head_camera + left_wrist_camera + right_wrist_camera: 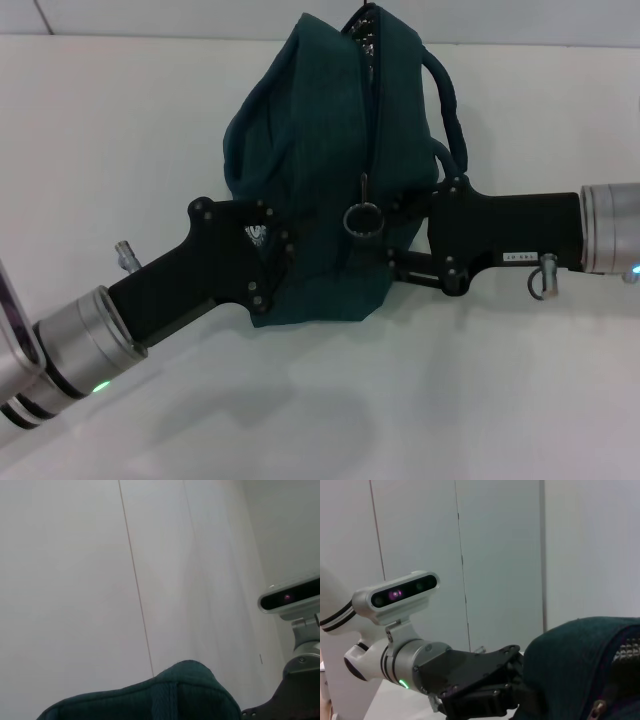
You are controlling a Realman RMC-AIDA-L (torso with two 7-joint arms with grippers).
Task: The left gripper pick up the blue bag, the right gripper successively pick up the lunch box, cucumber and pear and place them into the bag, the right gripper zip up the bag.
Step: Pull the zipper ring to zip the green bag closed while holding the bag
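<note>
Left gripper [268,262] nearest, clamped on blue bag [320,190] fabric, bag held up centre. Right gripper [400,258] presses in from the right near the ring zipper pull [362,218]; grip state unclear. Zip-up step; next needs a clean pinch on that ring

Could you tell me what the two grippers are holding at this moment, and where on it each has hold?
Both are at the blue bag: the left gripper clamps its left side fabric, the right gripper is at the zipper ring's side.
</note>
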